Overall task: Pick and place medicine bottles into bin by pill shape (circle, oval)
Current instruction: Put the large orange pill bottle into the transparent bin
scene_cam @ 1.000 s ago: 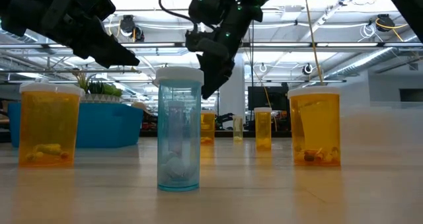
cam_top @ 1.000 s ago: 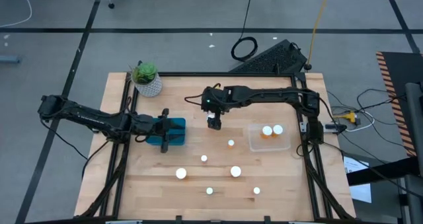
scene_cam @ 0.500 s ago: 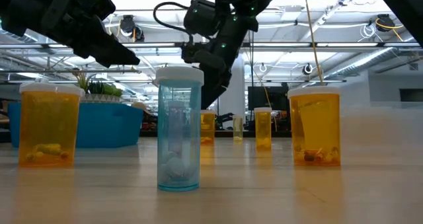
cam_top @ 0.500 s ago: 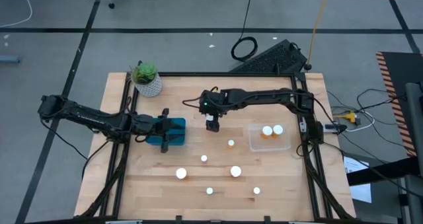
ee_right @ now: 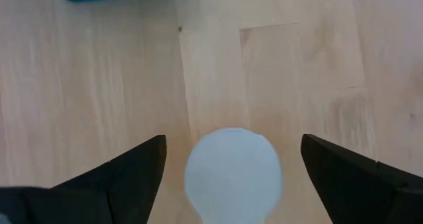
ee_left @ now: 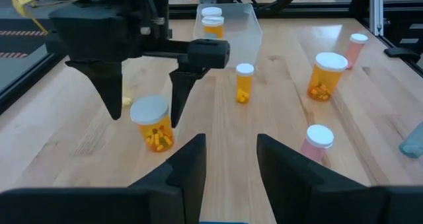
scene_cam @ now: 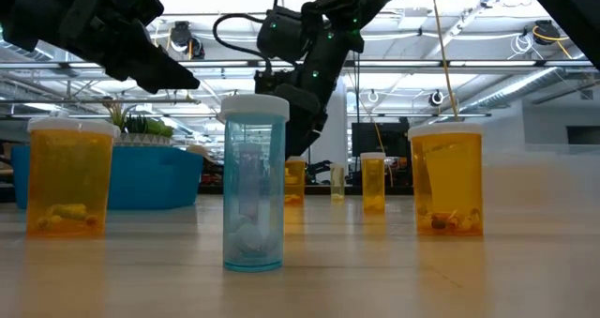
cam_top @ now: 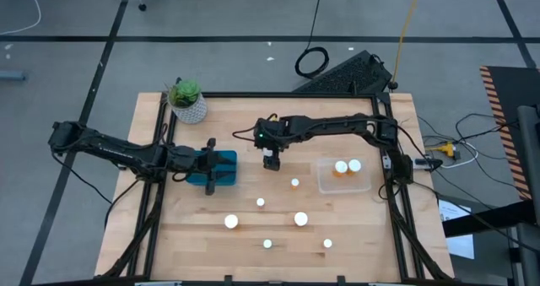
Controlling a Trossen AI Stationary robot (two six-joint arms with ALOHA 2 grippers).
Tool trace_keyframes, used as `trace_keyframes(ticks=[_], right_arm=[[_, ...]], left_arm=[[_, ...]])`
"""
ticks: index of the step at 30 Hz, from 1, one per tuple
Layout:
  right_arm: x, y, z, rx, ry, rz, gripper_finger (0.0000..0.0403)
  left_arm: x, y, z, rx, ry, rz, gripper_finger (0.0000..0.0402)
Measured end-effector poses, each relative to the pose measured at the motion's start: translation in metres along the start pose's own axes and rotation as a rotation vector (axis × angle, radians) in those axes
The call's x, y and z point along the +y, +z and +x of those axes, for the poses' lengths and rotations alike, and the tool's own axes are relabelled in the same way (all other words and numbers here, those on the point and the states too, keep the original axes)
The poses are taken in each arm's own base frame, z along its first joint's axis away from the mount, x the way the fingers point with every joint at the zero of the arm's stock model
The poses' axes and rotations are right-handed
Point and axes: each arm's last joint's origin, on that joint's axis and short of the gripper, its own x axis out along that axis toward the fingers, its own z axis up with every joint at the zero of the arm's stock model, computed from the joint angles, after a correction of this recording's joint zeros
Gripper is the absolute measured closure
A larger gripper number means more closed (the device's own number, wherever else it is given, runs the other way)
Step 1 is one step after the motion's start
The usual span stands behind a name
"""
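The pale wood-plank counter (cam_top: 354, 227) sits in a black frame on a grey floor. On its left side lies a blue bin (cam_top: 221, 168), on its right a clear bin (cam_top: 325, 185) holding two white-capped bottles (cam_top: 347, 165). Six more medicine bottles (cam_top: 300, 219) stand scattered across the near half, caps round and white from above.

The right tool (cam_top: 272, 159) hangs mid-counter, fingers spread wide. The left wrist view shows why: an amber bottle (ee_left: 153, 123) of yellow pills stands upright between its fingers (ee_left: 180, 95), untouched. The right wrist view shows that cap (ee_right: 230, 164) centred in the gap.

The left tool (ee_left: 230, 159), open and empty, waits over the blue bin.

The low view shows a teal-tinted bottle (scene_cam: 254, 181) among amber ones, with ceiling trusses behind.
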Motion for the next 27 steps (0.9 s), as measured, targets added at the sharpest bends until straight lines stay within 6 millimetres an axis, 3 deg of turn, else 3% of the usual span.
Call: trace_keyframes(ticks=[14, 27], right_arm=[[0.0018, -0.0025, 0.0000, 0.026, -0.003, -0.003, 0.0067], [0.0019, -0.0042, 0.0000, 0.045, -0.002, -0.002, 0.0138]], left_arm=[[-0.0002, -0.0001, 0.0001, 0.001, -0.008, 0.005, 0.0263], [-0.0002, -0.0001, 0.0001, 0.001, -0.008, 0.007, 0.0263]])
